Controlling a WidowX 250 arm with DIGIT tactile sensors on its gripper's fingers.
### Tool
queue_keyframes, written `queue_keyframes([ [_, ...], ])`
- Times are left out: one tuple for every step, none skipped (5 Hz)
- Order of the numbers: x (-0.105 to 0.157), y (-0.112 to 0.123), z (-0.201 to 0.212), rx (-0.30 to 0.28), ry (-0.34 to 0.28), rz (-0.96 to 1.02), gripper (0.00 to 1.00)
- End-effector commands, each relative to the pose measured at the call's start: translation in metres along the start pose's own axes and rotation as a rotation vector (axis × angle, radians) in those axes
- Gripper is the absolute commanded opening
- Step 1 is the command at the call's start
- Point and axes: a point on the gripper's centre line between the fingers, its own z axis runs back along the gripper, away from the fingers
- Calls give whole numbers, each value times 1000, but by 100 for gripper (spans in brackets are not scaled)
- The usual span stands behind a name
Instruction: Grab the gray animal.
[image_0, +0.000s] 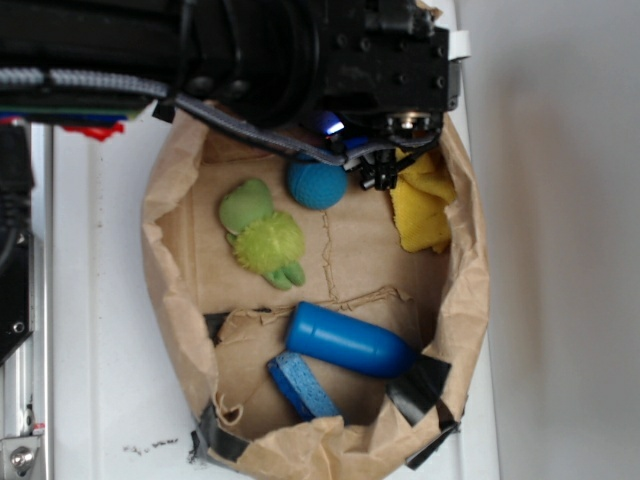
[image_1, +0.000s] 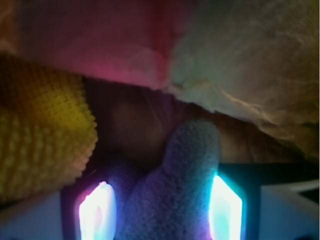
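Observation:
In the wrist view the gray animal, a fuzzy gray plush with a rounded flap pointing up, fills the gap between my two lit fingers. It touches both pads, so my gripper is shut on it. In the exterior view my gripper reaches down at the back of the brown paper bag, between the teal ball and the yellow cloth. The arm hides the gray animal in that view.
Inside the bag lie a teal knitted ball, a lime-green spiky plush, a yellow cloth right beside the gripper, a blue cylinder and a blue sponge. The crumpled bag wall stands close ahead of the fingers.

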Motion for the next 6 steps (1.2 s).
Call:
queue_keyframes([
  [-4, -1, 21, -20, -56, -31, 0],
  [-13, -7, 41, -70, -80, -138, 0],
  [-31, -10, 77, -184, -116, -265, 0],
  [-49, -11, 101, -242, -142, -366, 0],
  [-54, -19, 116, -344, -126, -518, 0],
  [-53, -38, 133, -331, -138, -547, 0],
])
